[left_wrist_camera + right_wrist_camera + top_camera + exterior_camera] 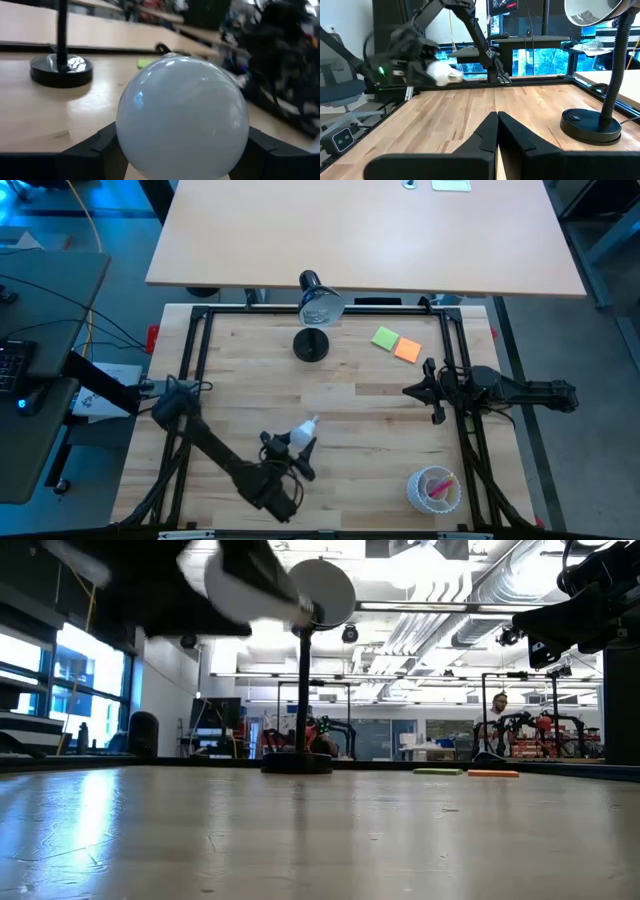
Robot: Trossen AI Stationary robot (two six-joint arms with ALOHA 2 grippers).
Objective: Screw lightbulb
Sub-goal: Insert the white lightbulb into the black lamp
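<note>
White lightbulb (298, 436) clamped in left tool (287, 444), lifted off counter (360, 415); carry step, next needs base aligned to lamp (320, 304) socket; right tool (425, 391) closed, empty.

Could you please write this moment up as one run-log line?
left gripper: shut on lightbulb, lifted off table | right gripper: shut, empty, waiting at right side | lamp: socket empty, bulb not yet screwed in
</note>
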